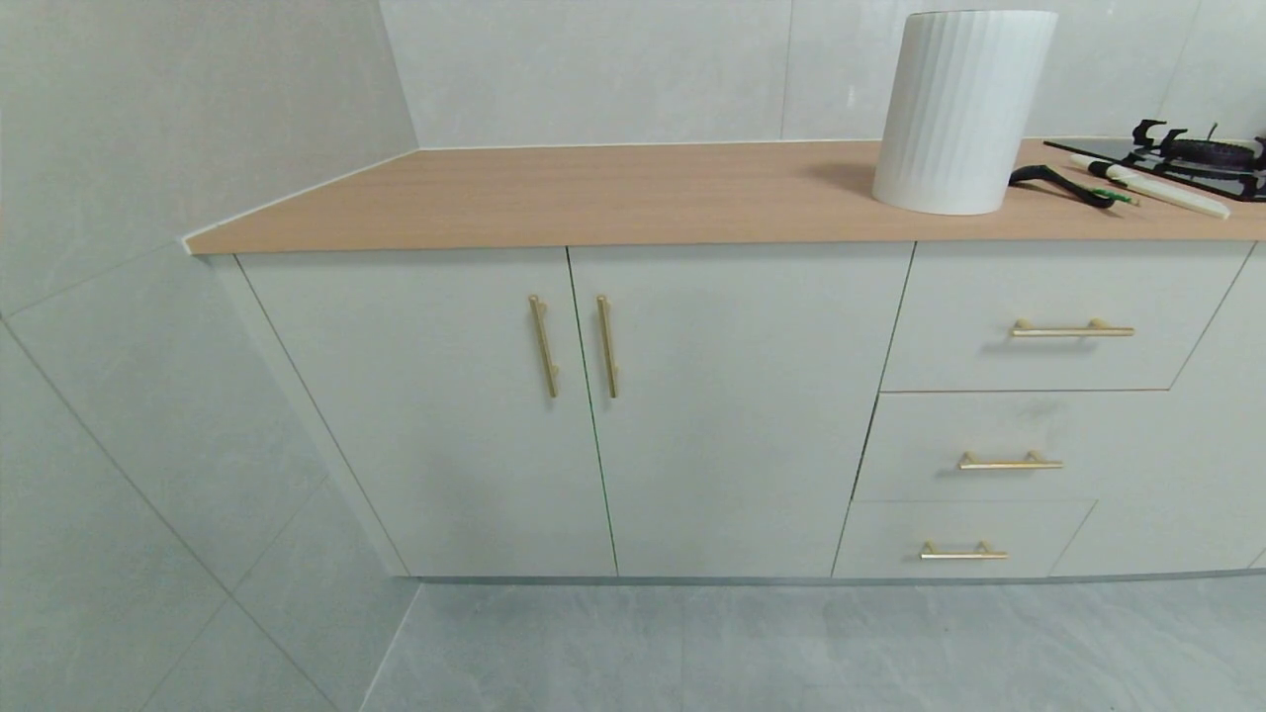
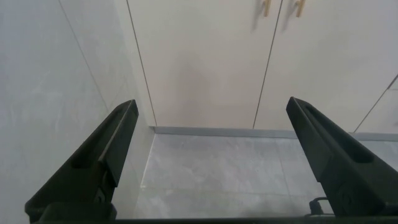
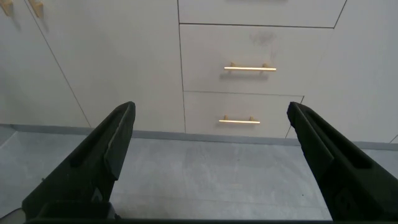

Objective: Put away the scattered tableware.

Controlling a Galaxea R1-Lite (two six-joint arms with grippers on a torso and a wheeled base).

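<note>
Countertop (image 1: 593, 198) holds, at its right end beside a white ribbed canister (image 1: 959, 109), a black utensil (image 1: 1063, 185) and a long white utensil (image 1: 1152, 186) lying slantwise, back-left to front-right. Left gripper (image 2: 211, 104) and right gripper (image 3: 210, 107) gape empty.

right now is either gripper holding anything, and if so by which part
Nothing is held. The left gripper and the right gripper are both open and empty, low in front of the cabinet.

Head camera looked forward and down, from well back, onto countertop (image 1: 593, 198), cabinet doors (image 1: 445, 415) and drawers (image 1: 989, 435). Wrist cameras sat low near the floor (image 2: 217, 168), closer in, looking past the left gripper (image 2: 210, 104) at those doors and past the right gripper (image 3: 210, 107) at the lower drawers
</note>
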